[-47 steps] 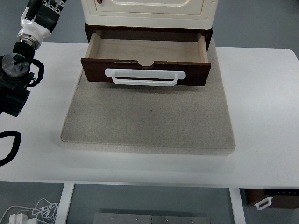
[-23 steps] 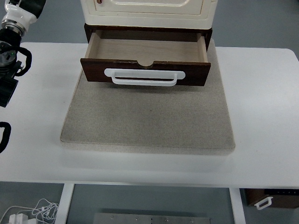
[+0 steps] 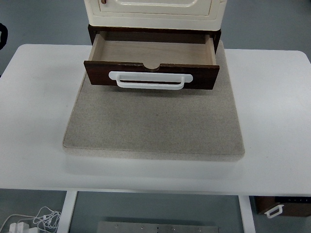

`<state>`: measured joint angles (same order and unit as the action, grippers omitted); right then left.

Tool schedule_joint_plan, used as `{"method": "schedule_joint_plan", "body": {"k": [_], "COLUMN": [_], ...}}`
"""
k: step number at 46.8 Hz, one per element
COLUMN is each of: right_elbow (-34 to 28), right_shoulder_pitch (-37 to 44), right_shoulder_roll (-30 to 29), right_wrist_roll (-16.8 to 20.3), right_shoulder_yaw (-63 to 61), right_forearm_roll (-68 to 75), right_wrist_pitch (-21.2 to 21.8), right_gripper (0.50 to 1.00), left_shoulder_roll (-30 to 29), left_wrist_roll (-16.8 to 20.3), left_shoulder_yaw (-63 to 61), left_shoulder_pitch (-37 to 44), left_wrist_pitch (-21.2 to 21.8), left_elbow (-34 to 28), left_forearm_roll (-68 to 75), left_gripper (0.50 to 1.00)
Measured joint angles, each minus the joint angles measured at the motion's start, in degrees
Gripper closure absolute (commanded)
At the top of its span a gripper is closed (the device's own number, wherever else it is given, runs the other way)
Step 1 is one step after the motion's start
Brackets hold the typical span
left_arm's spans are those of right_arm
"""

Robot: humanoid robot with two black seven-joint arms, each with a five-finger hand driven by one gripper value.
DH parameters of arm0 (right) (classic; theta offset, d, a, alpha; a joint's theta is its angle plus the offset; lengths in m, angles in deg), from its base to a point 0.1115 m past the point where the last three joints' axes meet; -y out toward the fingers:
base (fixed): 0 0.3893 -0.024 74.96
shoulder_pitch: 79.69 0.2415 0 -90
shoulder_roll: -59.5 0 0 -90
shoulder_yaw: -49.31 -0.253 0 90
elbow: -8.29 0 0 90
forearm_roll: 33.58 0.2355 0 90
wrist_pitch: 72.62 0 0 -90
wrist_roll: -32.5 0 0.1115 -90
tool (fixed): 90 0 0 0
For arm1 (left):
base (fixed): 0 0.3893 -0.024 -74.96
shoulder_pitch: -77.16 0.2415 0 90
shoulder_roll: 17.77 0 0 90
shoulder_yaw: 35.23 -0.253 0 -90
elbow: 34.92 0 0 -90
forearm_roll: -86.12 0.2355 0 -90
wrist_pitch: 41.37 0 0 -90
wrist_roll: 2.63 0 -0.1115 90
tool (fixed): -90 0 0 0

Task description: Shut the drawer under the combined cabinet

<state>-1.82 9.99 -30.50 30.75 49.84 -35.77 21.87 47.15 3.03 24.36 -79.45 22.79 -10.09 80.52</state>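
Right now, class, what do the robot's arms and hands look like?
Hardly anything shows: only a black curved sliver at the left edge, probably part of the left arm. No hands, markings or right arm are in view.

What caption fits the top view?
Open dark wooden drawer with white handle under cream cabinet, on grey mat.

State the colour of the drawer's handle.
White, on the dark brown drawer front; the handle shows clearly in the top view.

Open drawer, white handle, cream cabinet, grey mat
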Motion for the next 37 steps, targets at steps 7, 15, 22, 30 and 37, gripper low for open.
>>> {"method": "schedule_joint_plan", "body": {"k": [7, 15, 22, 30, 37], "right_elbow": [0.0, 0.0, 0.0, 0.0, 0.0], "right_shoulder_pitch": [0.04, -0.01, 0.01, 0.03, 0.01], "right_shoulder_roll": [0.0, 0.0, 0.0, 0.0, 0.0], "right_wrist_roll": [0.0, -0.01, 0.0, -0.01, -0.01], "right_shoulder_yaw": [0.0, 0.0, 0.0, 0.0, 0.0], "right_forearm_roll": [0.0, 0.0, 0.0, 0.0, 0.0], "right_wrist_pitch": [0.0, 0.0, 0.01, 0.0, 0.0], "right_gripper": [0.548, 0.548, 0.548, 0.548, 0.548], "left_shoulder_roll": [-1.57, -4.05, -6.42, -7.56, -7.57], "left_wrist_roll": [0.06, 0.06, 0.04, -0.03, -0.04], "left_shoulder_yaw": [0.02, 0.06, 0.01, 0.0, 0.08], "left_shoulder_pitch": [-0.41, -3.23, -4.59, -5.08, -5.33], "left_wrist_pitch": [0.14, 0.25, 0.37, 0.53, 0.53], "left_elbow": [4.8, 7.05, 10.75, 17.04, 20.61], "left_forearm_roll": [3.77, 5.49, 5.52, 9.22, 13.39], "left_gripper": [0.501, 0.501, 0.501, 0.501, 0.501]}}
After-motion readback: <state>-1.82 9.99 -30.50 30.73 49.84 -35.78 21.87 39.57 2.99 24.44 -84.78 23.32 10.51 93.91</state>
